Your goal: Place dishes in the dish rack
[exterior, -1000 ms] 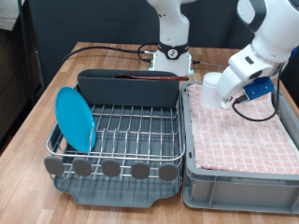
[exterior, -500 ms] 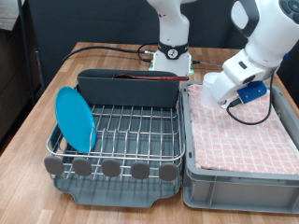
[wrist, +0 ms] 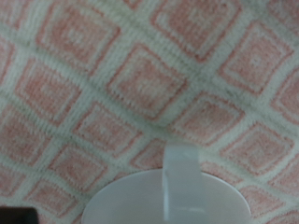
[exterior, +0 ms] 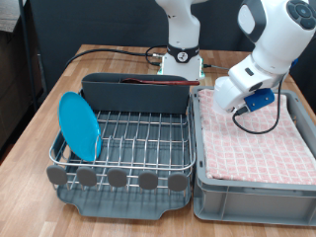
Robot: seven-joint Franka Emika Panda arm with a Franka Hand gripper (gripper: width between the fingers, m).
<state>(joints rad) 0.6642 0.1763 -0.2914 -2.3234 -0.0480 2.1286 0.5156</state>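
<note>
Tool [exterior: 219, 96] sits over the grey bin's [exterior: 252, 196] pink checked cloth [exterior: 252, 138], arm bent down from the exterior view's upper right. Small white mug [wrist: 168, 191] appears close beneath; grip state cannot be told. Round bright-blue plate [exterior: 79, 126] stands in the silver wire dish rack [exterior: 123, 148]; reddish-brown wooden spoon [exterior: 158, 84] lies in its back compartment.

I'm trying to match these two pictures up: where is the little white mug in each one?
Exterior view: I cannot make the white mug out; the arm's white hand hangs over the grey bin at the right, hiding whatever is under it.
Wrist view: the white mug fills the lower middle, handle upward in the picture.
Shared landmark: the pink checked cloth lining the bin.
</note>
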